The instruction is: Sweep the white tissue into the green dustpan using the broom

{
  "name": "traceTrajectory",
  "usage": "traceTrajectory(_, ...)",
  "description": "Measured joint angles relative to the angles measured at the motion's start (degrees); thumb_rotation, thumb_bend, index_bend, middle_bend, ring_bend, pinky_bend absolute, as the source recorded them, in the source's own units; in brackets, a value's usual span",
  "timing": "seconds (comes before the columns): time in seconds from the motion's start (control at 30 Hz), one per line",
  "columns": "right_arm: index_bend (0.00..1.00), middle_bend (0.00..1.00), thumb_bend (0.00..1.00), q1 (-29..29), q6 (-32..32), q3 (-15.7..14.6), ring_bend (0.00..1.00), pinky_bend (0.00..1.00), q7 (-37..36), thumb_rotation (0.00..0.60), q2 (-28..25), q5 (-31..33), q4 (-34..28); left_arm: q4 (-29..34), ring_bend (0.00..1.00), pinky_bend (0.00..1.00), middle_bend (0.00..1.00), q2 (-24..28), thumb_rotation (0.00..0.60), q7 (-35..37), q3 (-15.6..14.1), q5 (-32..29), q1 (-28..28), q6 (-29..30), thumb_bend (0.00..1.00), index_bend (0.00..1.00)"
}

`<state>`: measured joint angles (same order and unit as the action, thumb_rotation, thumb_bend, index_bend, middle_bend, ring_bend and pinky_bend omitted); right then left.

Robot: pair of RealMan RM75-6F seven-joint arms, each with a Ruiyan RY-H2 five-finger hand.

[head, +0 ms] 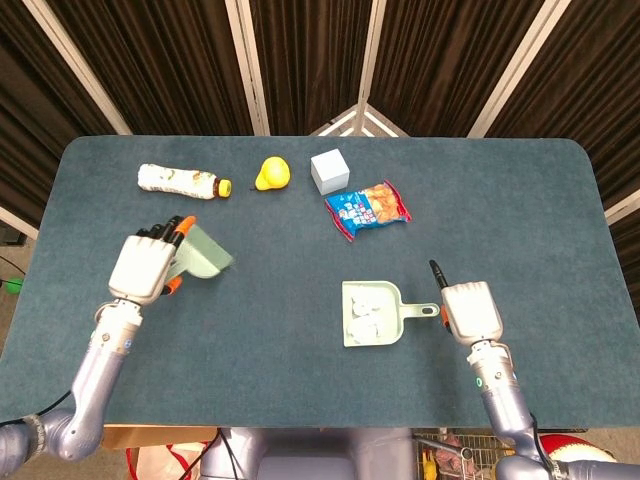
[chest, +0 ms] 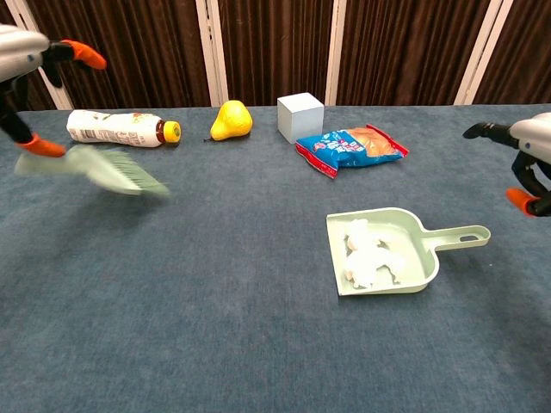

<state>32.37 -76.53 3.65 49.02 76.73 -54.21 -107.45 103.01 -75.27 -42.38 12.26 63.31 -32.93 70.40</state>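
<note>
Green dustpan (chest: 383, 252) lies nearest on the table (head: 300, 380), white tissue (chest: 368, 261) heaped inside it. Right hand (head: 470, 311) just beside the handle, apart from it; fingers spread, empty, cut off at the chest view's edge. Left hand (head: 147, 264) holds the broom (chest: 108, 170), blurred in the chest view. Head view hides the fingers under the palm; how they clamp, cannot tell. Farther back: bottle (head: 183, 181), pear (head: 271, 174), cube (head: 329, 171), snack bag (head: 367, 208).

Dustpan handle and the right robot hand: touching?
Apart. The chest view shows blue table between the dustpan handle's tip and the right robot hand.
</note>
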Motion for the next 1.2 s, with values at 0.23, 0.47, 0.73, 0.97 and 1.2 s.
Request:
traceTrajectory(0.23, 0.00, 0.07, 0.43, -1.5, -2.2, 0.5, 0.02, 0.06, -2.4, 0.600, -1.5, -3.0, 0.8, 2.7, 0.11, 0.24, 0.00, 2.9, 0.600, 5.0, -0.2, -0.8, 2.1, 1.4, 0.00, 0.07)
traceTrajectory(0.47, 0.00, 0.00, 0.35, -4.0, -3.8, 0.3, 0.00, 0.01, -8.8, 0.600, -4.1, -7.1, 1.7, 5.4, 0.00, 0.09, 0.00, 6.5, 0.600, 12.1, -2.2, 3.0, 6.0, 4.1, 0.00, 0.04)
traceTrajectory(0.73, 0.00, 0.00, 0.35, -9.5, -6.7, -0.2, 0.00, 0.00, -24.3, 0.600, -8.1, -12.4, 4.6, 4.6, 0.00, 0.03, 0.00, 9.3, 0.600, 23.2, -8.3, 14.1, 13.9, 11.1, 0.00, 0.00)
traceTrajectory(0.97, 0.00, 0.00, 0.35, -17.5, -11.0, -2.8, 0.00, 0.00, -40.1, 0.600, -12.2, -18.7, 9.2, -1.0, 0.00, 0.00, 0.00, 10.4, 0.600, 32.3, -15.6, 22.6, 22.4, 18.5, 0.00, 0.00)
traceTrajectory(1.2, 0.00, 0.00, 0.35, -25.1, -17.1, -6.3, 0.00, 0.00, -48.3, 0.600, -14.9, -26.0, 12.4, -8.6, 0.00, 0.00, 0.00, 9.8, 0.600, 32.7, -17.3, 25.5, 26.4, 22.1, 0.00, 0.00)
